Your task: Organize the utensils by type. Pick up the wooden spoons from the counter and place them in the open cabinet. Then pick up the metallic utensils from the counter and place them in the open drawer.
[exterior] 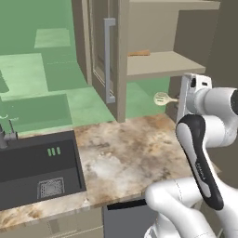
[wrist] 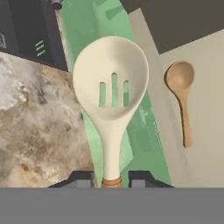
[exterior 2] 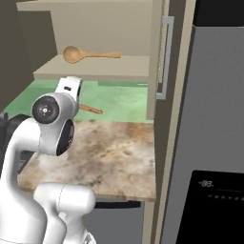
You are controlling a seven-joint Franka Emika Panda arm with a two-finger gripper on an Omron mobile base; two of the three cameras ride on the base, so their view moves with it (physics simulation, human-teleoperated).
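Right now your pincer [wrist: 112, 180] is clenched on the brown handle of the pale slotted spoon [wrist: 111, 92], its bowl pointing away from the hand, held in the air above the marbled bench [exterior: 125, 158] and short of the cabinet shelf [exterior: 162, 63]. Farther off, the orange-tan wooden spoon [exterior 2: 78, 54] lies flat on that shelf inside the open cabinet.

Hand [exterior: 179, 100] holds pale slotted spoon [exterior: 161, 98] below cabinet shelf [exterior: 160, 64].
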